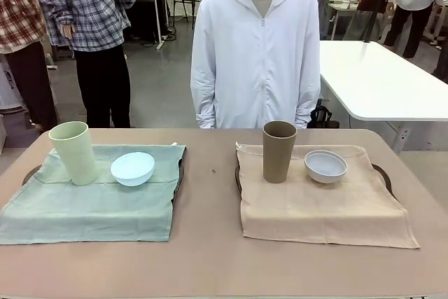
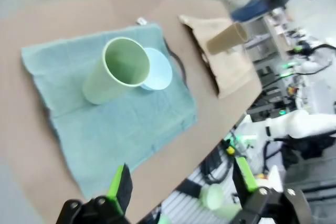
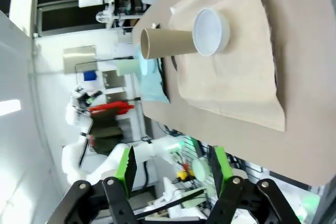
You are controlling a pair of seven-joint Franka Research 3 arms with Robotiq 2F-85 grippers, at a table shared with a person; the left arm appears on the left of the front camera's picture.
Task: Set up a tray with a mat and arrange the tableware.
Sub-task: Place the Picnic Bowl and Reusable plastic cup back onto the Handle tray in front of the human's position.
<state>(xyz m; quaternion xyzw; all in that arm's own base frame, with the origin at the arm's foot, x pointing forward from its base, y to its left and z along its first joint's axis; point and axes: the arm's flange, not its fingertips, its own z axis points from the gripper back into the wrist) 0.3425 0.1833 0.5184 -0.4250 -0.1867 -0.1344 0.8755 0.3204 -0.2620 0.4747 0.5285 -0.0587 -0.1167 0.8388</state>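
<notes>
A brown table (image 1: 210,257) held two trays draped with mats, a bare strip running between them. On the green mat (image 1: 91,208) a pale green tumbler (image 1: 73,152) stood upright, mouth up, beside a light blue bowl (image 1: 132,168). On the beige mat (image 1: 322,204) a brown tumbler (image 1: 278,150) stood upright beside a white bowl (image 1: 325,166). The left gripper (image 2: 181,182) hung spread wide and empty off the table's edge. The right gripper (image 3: 173,169) was parted, holding nothing.
</notes>
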